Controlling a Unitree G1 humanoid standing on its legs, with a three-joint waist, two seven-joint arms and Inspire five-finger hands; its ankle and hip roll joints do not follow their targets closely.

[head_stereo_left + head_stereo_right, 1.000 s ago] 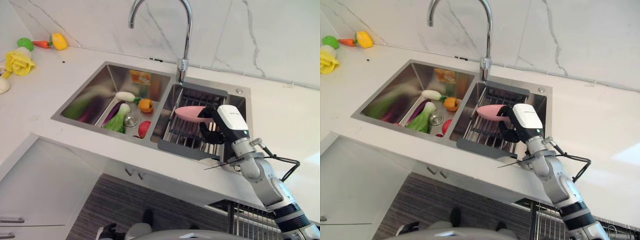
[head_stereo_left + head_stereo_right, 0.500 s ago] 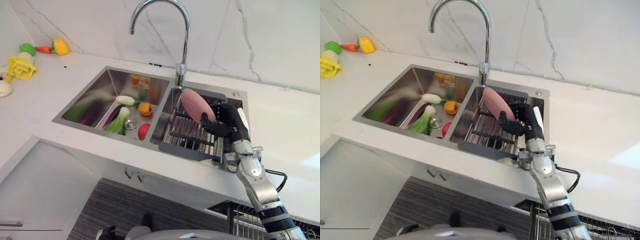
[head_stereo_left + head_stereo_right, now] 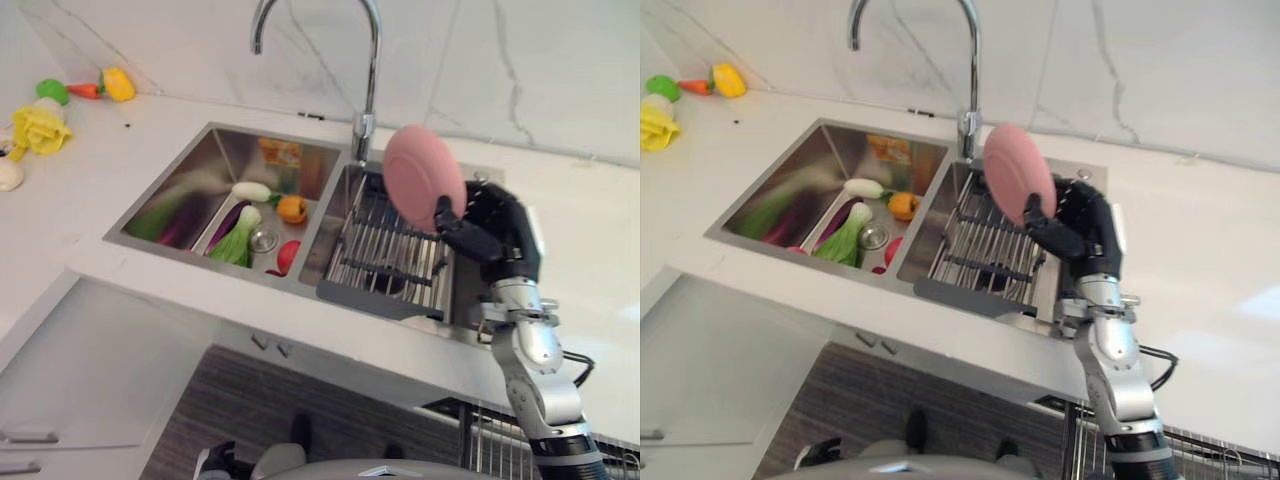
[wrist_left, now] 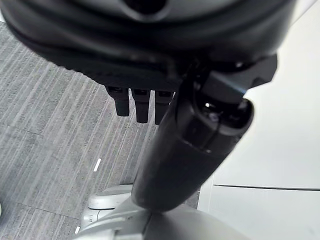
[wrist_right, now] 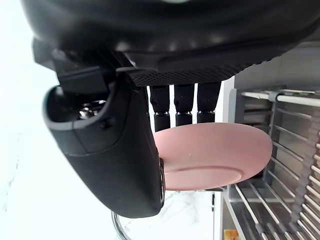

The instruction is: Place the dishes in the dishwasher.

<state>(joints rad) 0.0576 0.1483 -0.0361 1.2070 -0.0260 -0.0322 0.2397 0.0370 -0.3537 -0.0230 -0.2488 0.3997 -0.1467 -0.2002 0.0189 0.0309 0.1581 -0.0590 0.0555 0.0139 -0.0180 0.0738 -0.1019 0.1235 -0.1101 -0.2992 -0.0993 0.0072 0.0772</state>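
Note:
My right hand (image 3: 496, 228) holds a pink plate (image 3: 422, 176) on edge in the air above the right sink basin, its underside turned towards me. In the right wrist view the thumb and fingers (image 5: 184, 107) pinch the plate (image 5: 215, 152) by its rim. Below it a dark wire dish rack (image 3: 392, 258) sits in the right basin. My left hand (image 4: 141, 102) hangs over the striped floor with its fingers straight and nothing in it.
The left basin (image 3: 212, 170) holds toy vegetables: a green bok choy (image 3: 236, 240), an orange pepper (image 3: 291, 210), a red tomato (image 3: 288, 256). A tall chrome tap (image 3: 366, 70) rises behind the sink. More toy food (image 3: 40, 125) lies on the white counter at far left.
My right hand has lifted the pink plate up out of the dish rack and higher above the basin. The plate has turned from tilted to nearly upright.

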